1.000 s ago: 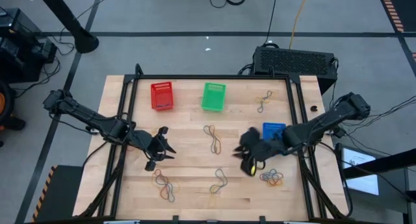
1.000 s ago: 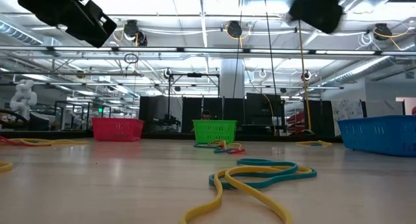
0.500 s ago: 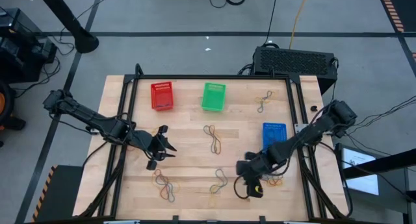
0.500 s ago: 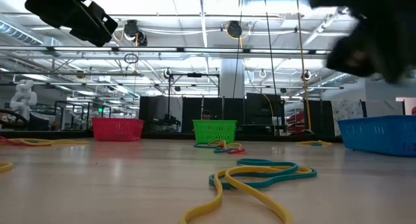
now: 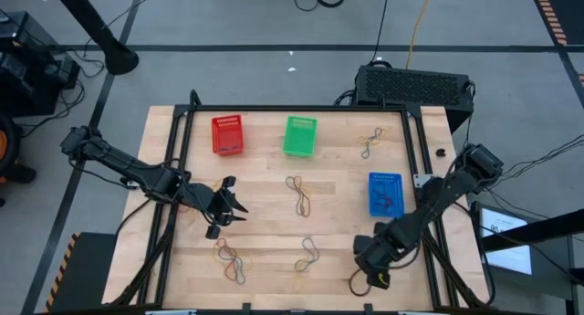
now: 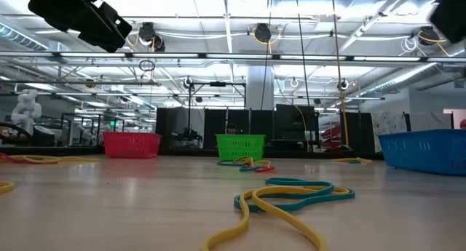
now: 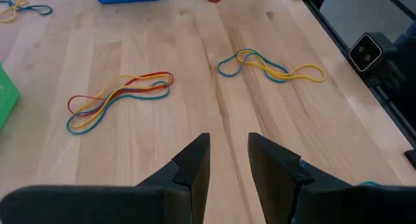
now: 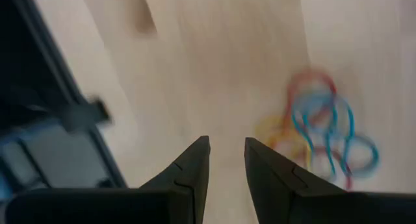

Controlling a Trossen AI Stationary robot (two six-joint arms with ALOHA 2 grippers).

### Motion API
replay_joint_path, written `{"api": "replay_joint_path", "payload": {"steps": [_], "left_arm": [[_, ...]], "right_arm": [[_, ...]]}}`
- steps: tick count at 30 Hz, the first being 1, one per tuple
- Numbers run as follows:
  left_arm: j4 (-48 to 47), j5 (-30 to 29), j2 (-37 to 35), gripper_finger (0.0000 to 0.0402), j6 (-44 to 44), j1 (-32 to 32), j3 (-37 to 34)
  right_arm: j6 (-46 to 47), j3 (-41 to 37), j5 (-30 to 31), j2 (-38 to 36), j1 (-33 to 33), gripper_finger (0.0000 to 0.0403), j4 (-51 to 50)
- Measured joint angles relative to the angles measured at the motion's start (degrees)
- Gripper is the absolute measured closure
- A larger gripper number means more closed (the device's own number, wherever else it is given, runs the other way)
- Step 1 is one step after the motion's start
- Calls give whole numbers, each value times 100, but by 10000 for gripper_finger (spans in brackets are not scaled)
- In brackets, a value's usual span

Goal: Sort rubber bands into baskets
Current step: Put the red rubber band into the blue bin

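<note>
Right gripper (image 5: 374, 265) is seen low over the table's 5 o'clock corner, jaws slightly parted and empty — a tangle of rubber bands (image 8: 322, 136) lies just ahead. Baskets (image 5: 384, 194) sit toward 12 and 3 o'clock. Reaching is judged underway — descent and closing come next. Left gripper (image 5: 224, 208) waits, narrowly parted, empty.

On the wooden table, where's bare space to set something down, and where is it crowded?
Bare wood lies between the red lattice basket and the left gripper, and between the green lattice basket and the blue lattice basket. The front strip is crowded: rubber band clusters and the right gripper.
</note>
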Motion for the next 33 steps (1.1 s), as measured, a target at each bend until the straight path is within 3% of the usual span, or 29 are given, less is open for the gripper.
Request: {"api": "replay_joint_path", "payload": {"steps": [9, 33], "left_arm": [[0, -46, -2, 291, 0, 0, -2], [-4, -147, -2, 291, 0, 0, -4]], "right_arm": [[150, -3, 29, 0, 334, 312, -1153], [-103, -1377, 39, -26, 324, 314, -215]]}}
